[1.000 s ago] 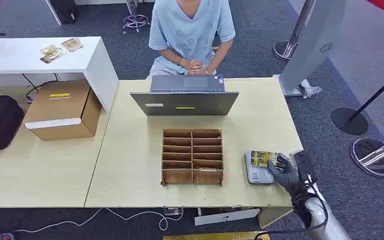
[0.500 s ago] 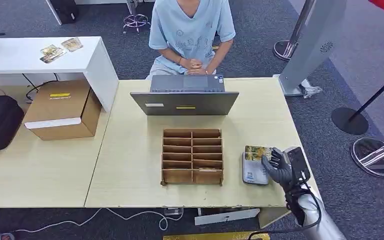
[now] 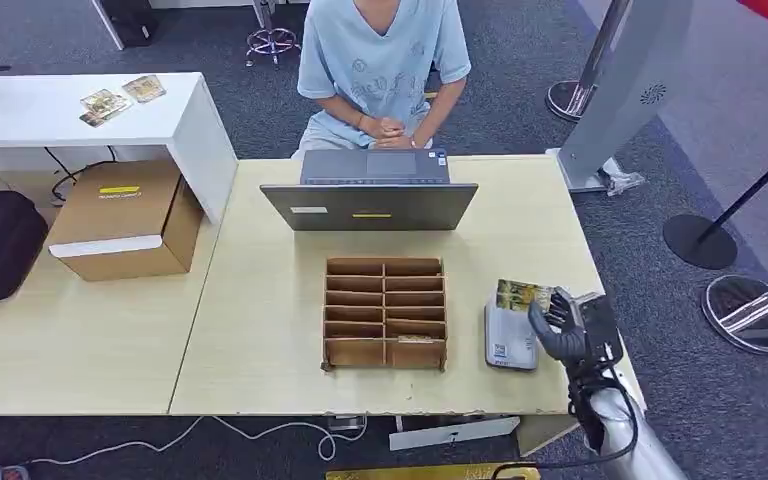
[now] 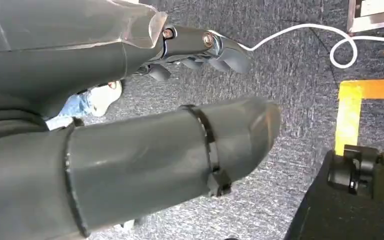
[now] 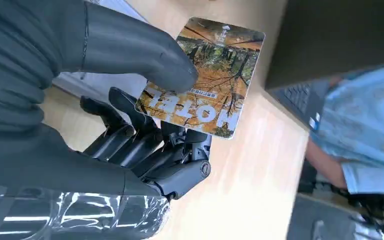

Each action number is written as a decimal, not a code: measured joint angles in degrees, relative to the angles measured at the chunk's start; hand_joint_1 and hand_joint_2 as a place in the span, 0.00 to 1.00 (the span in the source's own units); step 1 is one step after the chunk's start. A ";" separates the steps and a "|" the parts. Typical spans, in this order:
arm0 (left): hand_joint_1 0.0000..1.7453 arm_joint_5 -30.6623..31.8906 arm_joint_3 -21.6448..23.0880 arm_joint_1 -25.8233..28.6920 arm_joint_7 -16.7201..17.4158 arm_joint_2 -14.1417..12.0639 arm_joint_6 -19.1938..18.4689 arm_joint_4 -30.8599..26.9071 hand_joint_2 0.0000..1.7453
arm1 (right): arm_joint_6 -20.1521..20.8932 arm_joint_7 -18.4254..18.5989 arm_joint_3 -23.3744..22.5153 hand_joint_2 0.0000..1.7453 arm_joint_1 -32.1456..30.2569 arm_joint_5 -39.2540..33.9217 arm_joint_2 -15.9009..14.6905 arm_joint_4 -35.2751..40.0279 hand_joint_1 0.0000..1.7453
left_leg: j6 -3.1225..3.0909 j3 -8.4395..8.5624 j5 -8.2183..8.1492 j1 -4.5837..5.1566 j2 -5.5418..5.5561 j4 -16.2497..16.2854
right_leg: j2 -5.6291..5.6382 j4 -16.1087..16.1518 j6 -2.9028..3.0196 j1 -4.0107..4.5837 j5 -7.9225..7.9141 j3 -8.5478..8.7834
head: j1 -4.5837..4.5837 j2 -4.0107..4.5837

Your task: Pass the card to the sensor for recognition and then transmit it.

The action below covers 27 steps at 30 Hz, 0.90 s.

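Right hand (image 3: 563,325) pinches the card (image 5: 202,77) (thin, stiff, light, likely slick) by one edge, at 3 o'clock of the sensor (image 3: 508,335). Left hand (image 4: 130,125) hangs, holding nothing, fingers apart.

The desk (image 3: 260,330) is viewed from high above; the card (image 5: 205,80) and laptop (image 3: 370,195) are shared with the close right wrist view.
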<state>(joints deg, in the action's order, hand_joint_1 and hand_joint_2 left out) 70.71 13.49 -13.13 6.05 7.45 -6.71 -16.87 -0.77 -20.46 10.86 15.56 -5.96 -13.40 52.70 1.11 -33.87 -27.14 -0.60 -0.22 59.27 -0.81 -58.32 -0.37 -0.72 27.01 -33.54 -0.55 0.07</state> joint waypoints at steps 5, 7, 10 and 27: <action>0.00 0.07 -0.02 0.06 0.07 0.31 0.57 0.00 0.00 | -8.04 -1.51 0.04 1.00 -0.04 6.10 0.74 2.21 1.00 | 0.00 -0.01 0.00 0.00 0.00 0.00 | 0.00 0.00 0.00 0.00 0.00 -0.01 | 0.00 0.00; 0.00 0.13 -0.02 0.06 0.11 0.37 0.57 0.00 0.00 | -10.23 -1.92 0.09 1.00 -0.19 8.40 0.85 3.21 1.00 | 0.00 0.00 0.00 0.00 0.00 0.00 | -0.01 0.00 0.00 0.00 0.00 -0.01 | 0.00 0.00; 0.00 0.35 -0.02 0.07 0.72 0.68 0.55 0.00 0.00 | -15.15 -2.18 0.50 1.00 -0.79 14.01 0.98 5.44 1.00 | 0.00 -0.02 0.00 0.00 0.01 0.00 | -0.01 0.00 0.00 0.00 0.00 -0.02 | 0.00 0.00; 0.00 -0.09 -2.23 -1.02 2.16 2.12 -2.80 0.00 0.00 | -29.68 3.61 6.34 1.00 12.10 41.57 3.80 2.93 1.00 | -0.02 -0.03 0.07 0.01 -0.05 0.01 | 0.03 -0.07 0.02 -0.01 -0.04 -0.04 | 0.00 0.00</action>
<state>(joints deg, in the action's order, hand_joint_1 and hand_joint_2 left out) 70.62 11.26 -14.15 8.22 9.57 -9.51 -16.87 -30.45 -16.85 17.20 27.66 35.61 -9.59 55.62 1.09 -33.90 -27.07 -0.60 -0.27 59.27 -0.78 -58.39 -0.35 -0.72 26.97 -33.58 -0.55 0.07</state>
